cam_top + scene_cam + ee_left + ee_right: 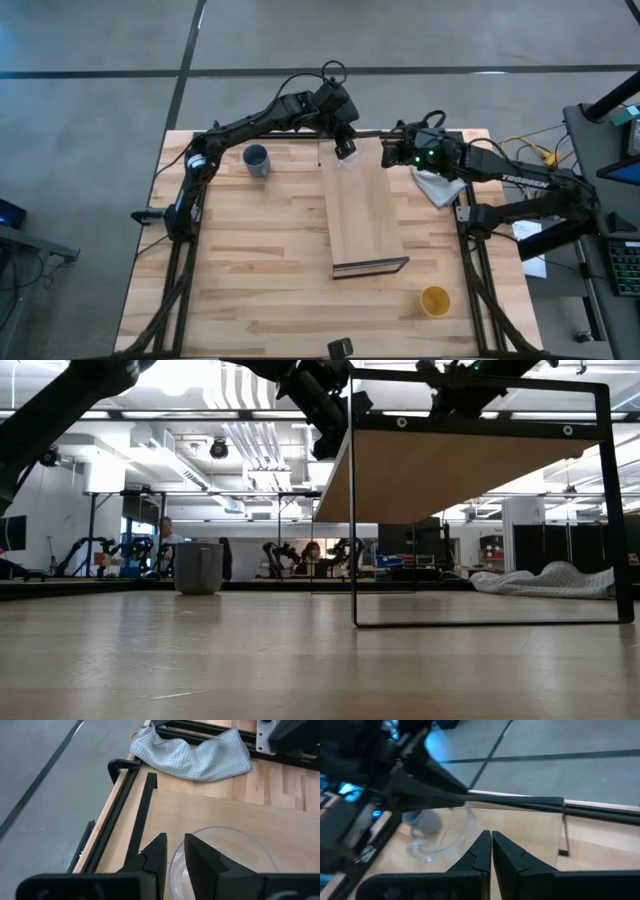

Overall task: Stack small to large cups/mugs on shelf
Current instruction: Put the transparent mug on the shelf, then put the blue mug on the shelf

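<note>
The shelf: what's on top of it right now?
Only the clear glass cup stands on the shelf, at its far end, with the left gripper pinching its rim. The blue-grey mug and yellow-orange cup sit on the table. The glass looks empty.

glass cup (pixel 349 163) on shelf (pixel 362 215), mug (pixel 256 159) left, cloth (pixel 438 186) right

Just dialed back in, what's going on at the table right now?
The left gripper is at the far end of the shelf, its fingers pinching the rim of the clear glass cup above the board. The right gripper waits shut beside that same end, near the white cloth. The blue-grey mug sits on the tabletop left of the shelf, and the yellow-orange cup stands near the front right corner. Neither is on the shelf yet.
</note>
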